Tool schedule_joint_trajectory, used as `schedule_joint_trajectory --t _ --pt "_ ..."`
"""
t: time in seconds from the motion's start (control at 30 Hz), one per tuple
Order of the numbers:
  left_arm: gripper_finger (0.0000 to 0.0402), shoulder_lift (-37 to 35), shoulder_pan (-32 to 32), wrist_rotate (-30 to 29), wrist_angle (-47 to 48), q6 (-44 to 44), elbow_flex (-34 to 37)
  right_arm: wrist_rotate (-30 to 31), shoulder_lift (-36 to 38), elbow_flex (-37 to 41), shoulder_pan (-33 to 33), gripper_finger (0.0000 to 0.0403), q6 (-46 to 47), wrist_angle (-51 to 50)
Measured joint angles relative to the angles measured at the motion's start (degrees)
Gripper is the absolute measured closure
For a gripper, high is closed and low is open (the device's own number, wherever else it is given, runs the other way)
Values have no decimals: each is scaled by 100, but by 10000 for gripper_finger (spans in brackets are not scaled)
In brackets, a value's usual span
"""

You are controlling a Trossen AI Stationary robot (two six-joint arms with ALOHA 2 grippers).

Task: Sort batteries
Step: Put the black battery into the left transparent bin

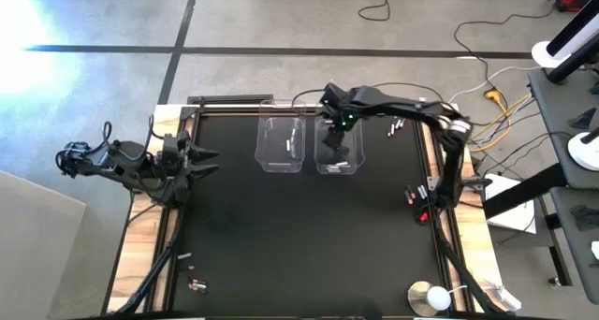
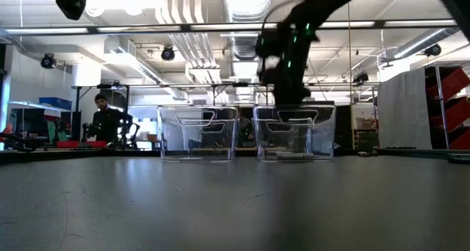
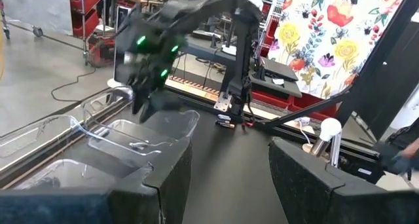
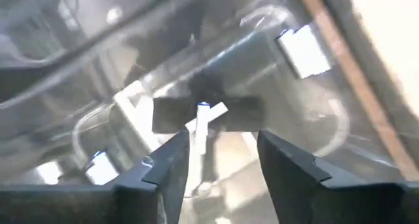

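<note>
My two arms are dark, jointed, trailing black cables; my right pincer (image 1: 335,142) glows with green lights above blunt black fingers (image 4: 163,168).

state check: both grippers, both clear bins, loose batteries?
Right gripper: open, over the right clear plastic bin.
Silver-white battery: free between the fingers, over that bin.
Left gripper: open, empty, waiting at the table's left edge.
Left clear plastic bin: upright, holds a battery.
Loose batteries: lying on the black mat, near-left corner.
</note>
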State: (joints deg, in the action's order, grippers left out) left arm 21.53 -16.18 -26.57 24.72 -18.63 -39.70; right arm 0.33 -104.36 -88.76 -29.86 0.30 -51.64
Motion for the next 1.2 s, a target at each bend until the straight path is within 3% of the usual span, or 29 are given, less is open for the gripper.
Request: schedule_joint_trajectory --t 0.13,0.27,0.47,0.63,0.77,0.87,1.2 --pt "219 -8 3 -2 2 10 0 318 954 37 403 221 -96 -347" --pt "219 -8 4 -2 5 54 0 409 1775 216 735 220 674 -1062" --pt "219 -8 4 -4 31 183 0 411 2891 1106 1385 223 3042 -2223" --pt "219 -6 4 2 31 164 0 293 3679 2395 2188 224 5560 -2269" --pt "219 -4 4 4 31 166 0 -246 3922 3366 2627 220 6823 -2262" --pt "219 -4 4 7 29 161 0 -386 3919 3890 2779 221 7073 -2195" --pt "219 24 4 13 27 -42 0 -531 3669 4840 2443 221 6307 -1644"
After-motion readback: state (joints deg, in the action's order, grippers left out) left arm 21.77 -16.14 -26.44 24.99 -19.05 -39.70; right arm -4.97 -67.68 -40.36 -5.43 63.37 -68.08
